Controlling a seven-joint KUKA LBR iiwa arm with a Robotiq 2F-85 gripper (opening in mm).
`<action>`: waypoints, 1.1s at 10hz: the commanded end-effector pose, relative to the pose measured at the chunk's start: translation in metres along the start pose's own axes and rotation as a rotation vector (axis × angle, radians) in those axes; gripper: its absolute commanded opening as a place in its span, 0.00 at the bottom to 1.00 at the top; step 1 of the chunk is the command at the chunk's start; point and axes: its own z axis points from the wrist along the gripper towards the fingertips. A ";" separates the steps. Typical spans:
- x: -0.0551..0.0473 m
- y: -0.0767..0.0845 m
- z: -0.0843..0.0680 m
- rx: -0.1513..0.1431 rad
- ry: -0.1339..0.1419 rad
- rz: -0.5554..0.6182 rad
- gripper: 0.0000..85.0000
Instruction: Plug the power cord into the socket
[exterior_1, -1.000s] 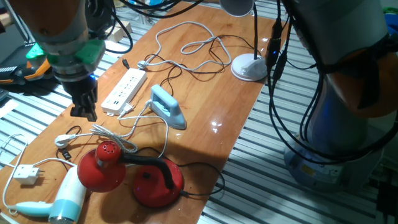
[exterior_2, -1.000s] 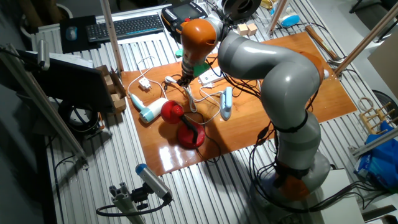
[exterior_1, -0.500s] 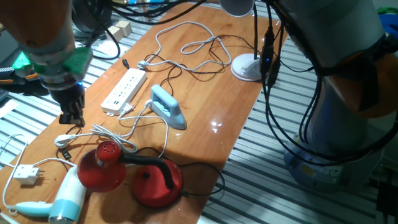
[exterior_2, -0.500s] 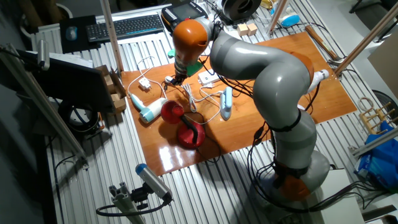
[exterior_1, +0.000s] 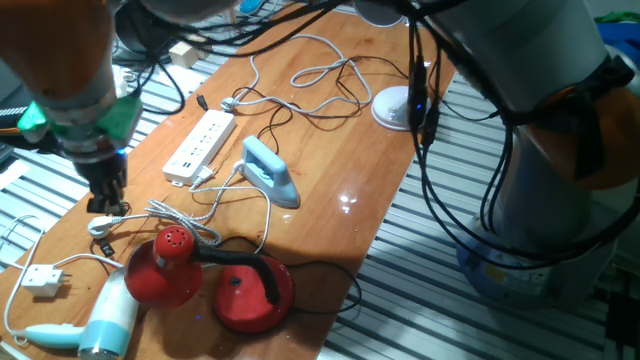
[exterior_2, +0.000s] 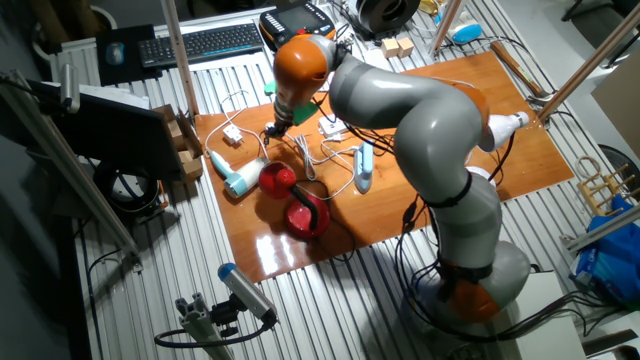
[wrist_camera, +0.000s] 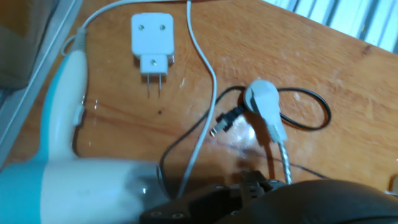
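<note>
The power cord's small white plug (exterior_1: 100, 225) lies on the wooden table near its left edge. Its braided whitish cord (exterior_1: 190, 222) runs back to the light-blue iron (exterior_1: 270, 172). In the hand view the plug (wrist_camera: 262, 99) lies right of centre, touching a black plug (wrist_camera: 224, 121). The socket, a long white power strip (exterior_1: 200, 144), lies behind and to the right of the plug, and also shows as the strip (exterior_2: 333, 127). My gripper (exterior_1: 106, 196) hangs just above the white plug, fingers slightly apart and holding nothing; the gripper (exterior_2: 272, 130) is low over the table.
A white boxy adapter (wrist_camera: 152, 38) and a light-blue hair dryer (wrist_camera: 59, 130) lie left of the plug. A red lamp (exterior_1: 200, 282) stands close in front. A white lamp base (exterior_1: 398, 108) and loose white cables (exterior_1: 300, 75) sit at the back.
My gripper has travelled left and forward, from beside the power strip's near end to just above the white plug. Nothing on the table has moved.
</note>
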 end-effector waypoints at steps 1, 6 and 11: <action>-0.004 0.003 0.000 0.000 0.002 0.002 0.00; -0.013 0.005 0.005 0.005 0.005 0.000 0.00; -0.013 0.005 0.005 0.059 0.045 0.019 0.00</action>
